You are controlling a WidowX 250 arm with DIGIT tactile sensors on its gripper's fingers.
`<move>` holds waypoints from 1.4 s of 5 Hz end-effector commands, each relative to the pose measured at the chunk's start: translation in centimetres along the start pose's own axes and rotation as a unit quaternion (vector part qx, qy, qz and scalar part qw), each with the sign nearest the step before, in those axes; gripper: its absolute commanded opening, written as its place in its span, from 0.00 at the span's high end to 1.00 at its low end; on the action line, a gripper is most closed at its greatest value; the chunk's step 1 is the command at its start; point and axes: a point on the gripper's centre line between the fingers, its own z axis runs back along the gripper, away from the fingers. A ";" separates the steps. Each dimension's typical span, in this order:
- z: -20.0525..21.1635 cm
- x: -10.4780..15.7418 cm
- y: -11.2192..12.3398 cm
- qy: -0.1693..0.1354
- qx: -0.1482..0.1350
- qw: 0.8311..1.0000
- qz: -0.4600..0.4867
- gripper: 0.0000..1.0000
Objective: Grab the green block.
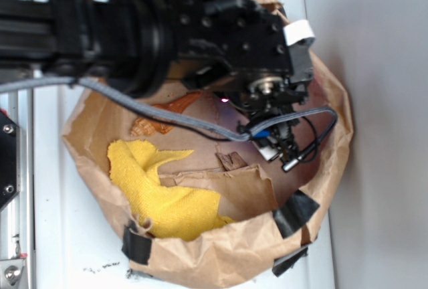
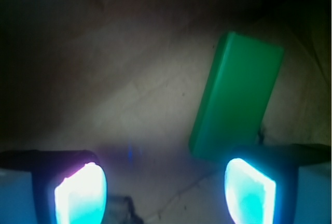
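Observation:
In the wrist view the green block (image 2: 237,95) lies flat on brown paper, a bright green slab running from upper right down toward the right fingertip (image 2: 250,190). My gripper (image 2: 165,190) is open, jaws wide apart, nothing between them. The block's near end sits just above and inside the right finger; the left fingertip (image 2: 80,193) is far from it. In the exterior view the gripper (image 1: 271,105) hangs low inside the brown paper bag (image 1: 221,249), and the arm hides the block.
A yellow cloth (image 1: 164,192) lies in the bag's left front. An orange seashell (image 1: 160,118) sits behind it, partly under the arm. A grey cable (image 1: 154,112) loops across the bag. Black tape patches (image 1: 294,212) mark the bag's rim.

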 end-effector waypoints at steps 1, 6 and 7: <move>1.1 2.9 1.0 -0.036 0.001 0.999 0.032 0.00; -2.6 3.1 2.2 -0.027 0.062 0.998 0.015 0.00; -2.0 3.0 2.2 -0.029 0.052 0.998 0.012 0.00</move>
